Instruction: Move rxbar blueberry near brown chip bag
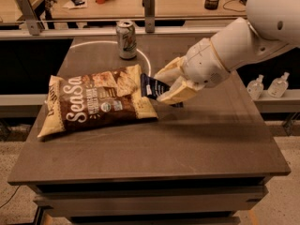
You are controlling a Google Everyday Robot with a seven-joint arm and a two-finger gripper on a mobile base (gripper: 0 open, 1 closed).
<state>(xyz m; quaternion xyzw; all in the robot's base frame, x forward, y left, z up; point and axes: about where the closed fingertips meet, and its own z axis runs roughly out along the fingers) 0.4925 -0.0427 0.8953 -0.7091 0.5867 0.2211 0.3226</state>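
Note:
The brown chip bag lies flat on the left half of the dark table, its big white lettering facing up. My gripper comes in from the right on a white arm and is shut on the rxbar blueberry, a small dark navy wrapper. The bar sticks out to the left of the fingers, just above the table and right at the bag's right edge, slightly over its corner.
A silver soda can stands at the back of the table, behind the bag. Two clear bottles sit on a ledge to the right, off the table. A desk with clutter lies beyond the table's far edge.

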